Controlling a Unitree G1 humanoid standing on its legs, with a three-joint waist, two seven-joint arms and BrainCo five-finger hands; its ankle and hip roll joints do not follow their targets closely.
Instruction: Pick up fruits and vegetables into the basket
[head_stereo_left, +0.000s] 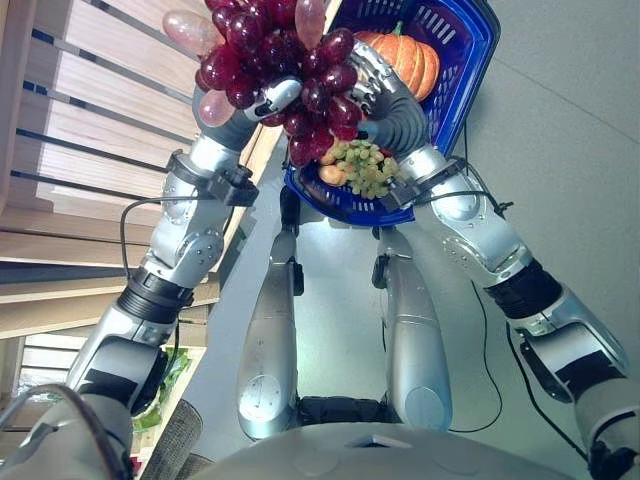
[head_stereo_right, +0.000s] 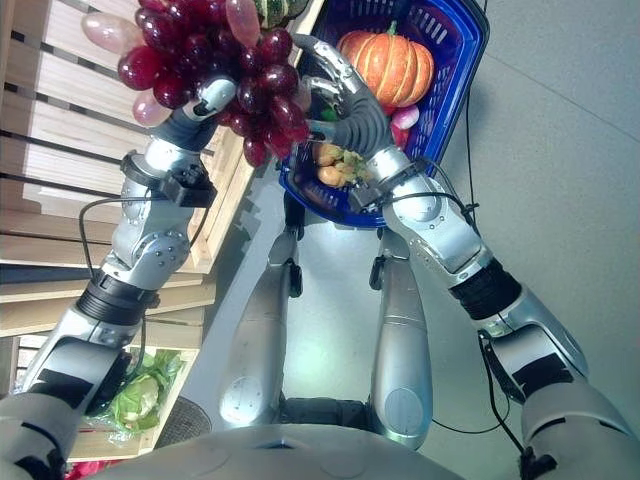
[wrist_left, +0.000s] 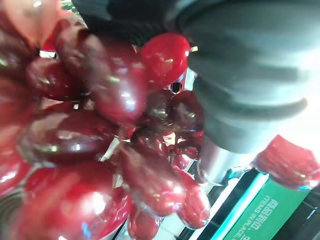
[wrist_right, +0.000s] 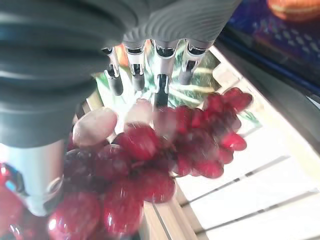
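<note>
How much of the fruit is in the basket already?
Some is: the pumpkin and green grapes already lie in the blue basket. Right now the left hand holds the red grapes beside it. Those must go in next; leafy greens wait on the wooden shelf.

Grape bunch (head_stereo_left: 275, 70): glossy dark red, a few pale pink grapes at the edge. Basket (head_stereo_left: 465, 70): bright blue mesh. Pumpkin (head_stereo_left: 405, 58): orange, ribbed, green stem. Small grapes (head_stereo_left: 365, 168) in basket: yellow-green. Slatted shelf (head_stereo_left: 90, 110): pale wood.
</note>
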